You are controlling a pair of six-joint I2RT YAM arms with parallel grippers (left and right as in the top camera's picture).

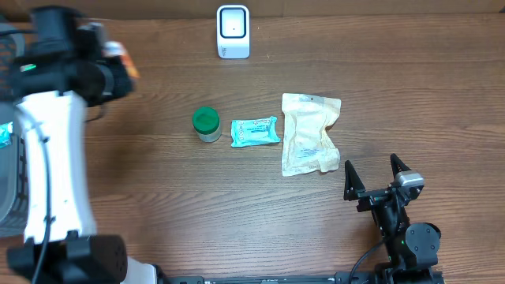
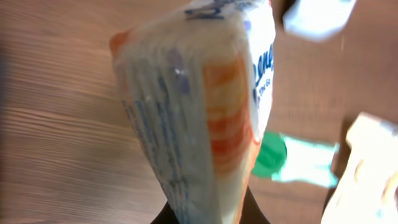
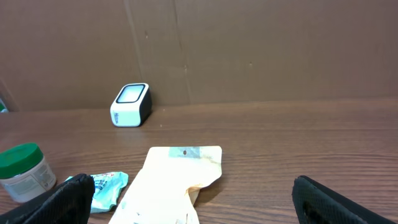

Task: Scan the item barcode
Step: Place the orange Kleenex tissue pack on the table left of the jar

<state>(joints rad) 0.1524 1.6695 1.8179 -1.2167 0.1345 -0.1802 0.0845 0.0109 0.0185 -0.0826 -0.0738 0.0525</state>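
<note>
Left pincer (image 1: 113,69), at ten o'clock over the table (image 1: 158,197), is clamped tight on an orange-and-white packet (image 2: 199,112), held above the wood. Right pincer (image 1: 377,177), at five o'clock, gapes wide and holds nothing. Scanner (image 1: 233,31) stands at twelve o'clock. Jar (image 1: 207,124), teal pack (image 1: 255,131) and pouch (image 1: 310,134) lie mid-table in a row, pouch toward three o'clock.

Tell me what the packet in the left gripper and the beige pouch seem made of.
The packet: likely glossy plastic film, with shiny highlights and printed stripes. The pouch: probably matte paper, creased and dull; could be paper-backed film.
</note>
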